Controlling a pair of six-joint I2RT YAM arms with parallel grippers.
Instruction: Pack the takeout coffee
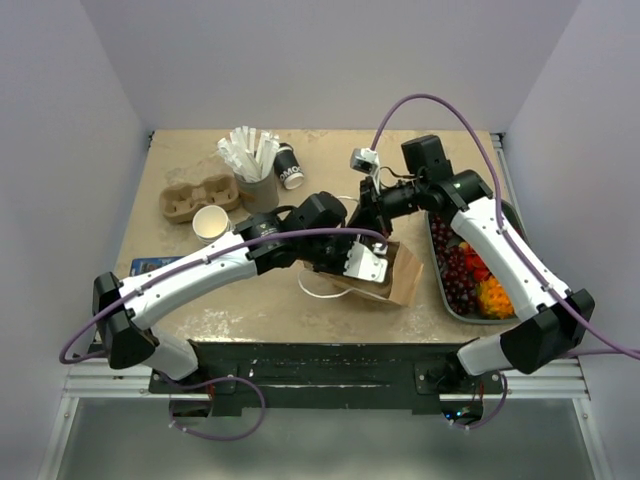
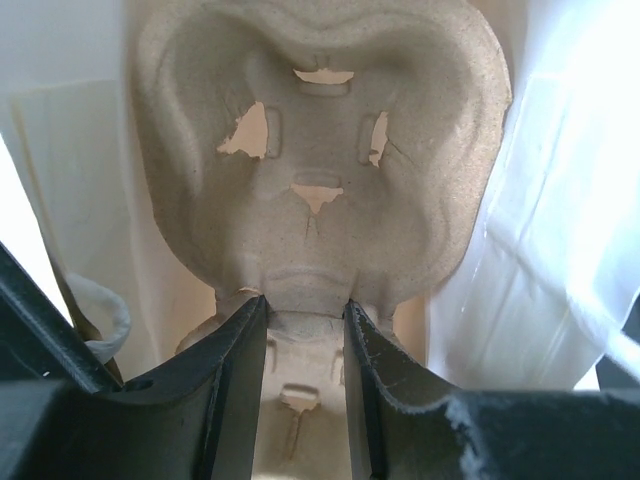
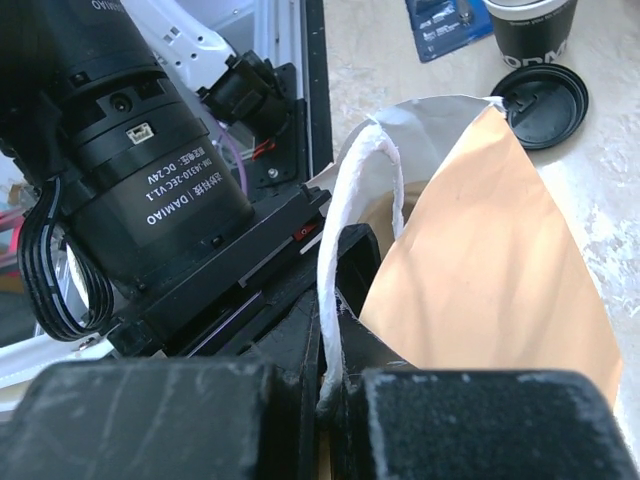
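The takeout coffee (image 1: 290,166), a dark cup with a white mark and a black lid, stands at the back of the table beside a holder of white sticks. A brown paper bag (image 1: 402,276) lies open at the middle; its white inside shows in the left wrist view (image 2: 560,200). My left gripper (image 1: 365,262) reaches into it and is shut (image 2: 305,305) on the middle ridge of a pulp cup carrier (image 2: 320,150). My right gripper (image 1: 372,215) is shut (image 3: 338,330) on the bag's white twisted handle (image 3: 335,250) and holds the bag's mouth (image 3: 480,250) up.
A second pulp carrier (image 1: 200,196) and a lidless cup with a white inside (image 1: 210,222) sit at the left. A loose black lid (image 3: 545,95) lies by that cup (image 3: 530,30). A blue packet (image 1: 150,265) lies at the front left. A metal tray of fruit (image 1: 440,285) is at the right.
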